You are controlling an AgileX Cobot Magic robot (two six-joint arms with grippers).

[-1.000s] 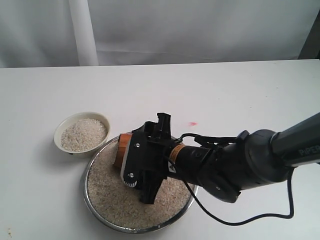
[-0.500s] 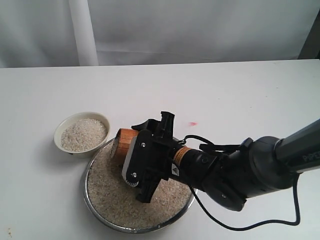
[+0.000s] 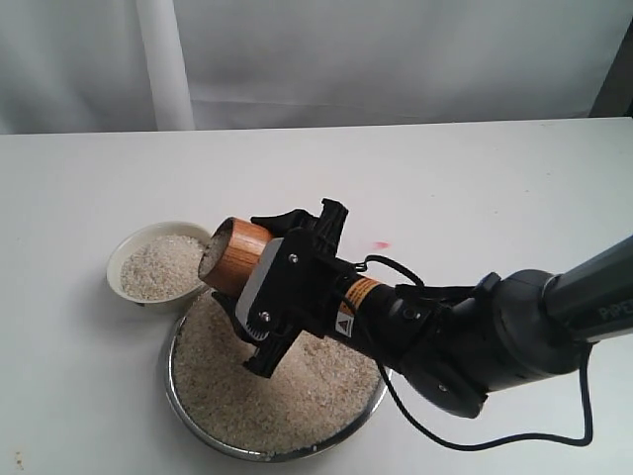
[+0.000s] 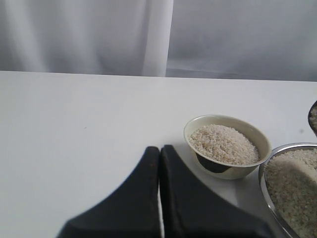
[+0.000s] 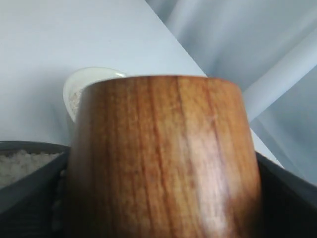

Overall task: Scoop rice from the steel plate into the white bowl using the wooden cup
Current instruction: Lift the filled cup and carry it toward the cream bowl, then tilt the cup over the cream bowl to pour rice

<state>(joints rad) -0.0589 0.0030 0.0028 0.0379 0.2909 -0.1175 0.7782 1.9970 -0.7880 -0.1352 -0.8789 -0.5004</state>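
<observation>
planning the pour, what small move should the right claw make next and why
Probably carry the right claw slightly further over the white bowl before tipping more. The wooden cup it grips is tilted above the steel plate, its mouth only at the bowl's near rim, so pouring now might miss.

This looks like a robotics lab test bench. A plain white table [image 3: 475,178] stands before a pale grey curtain [image 3: 396,54], with a white post [image 3: 163,64] at the far left. A black robot arm [image 3: 514,332] carrying a warning sticker [image 3: 343,325] and a loose black cable [image 3: 475,441] reaches in from the right.
</observation>
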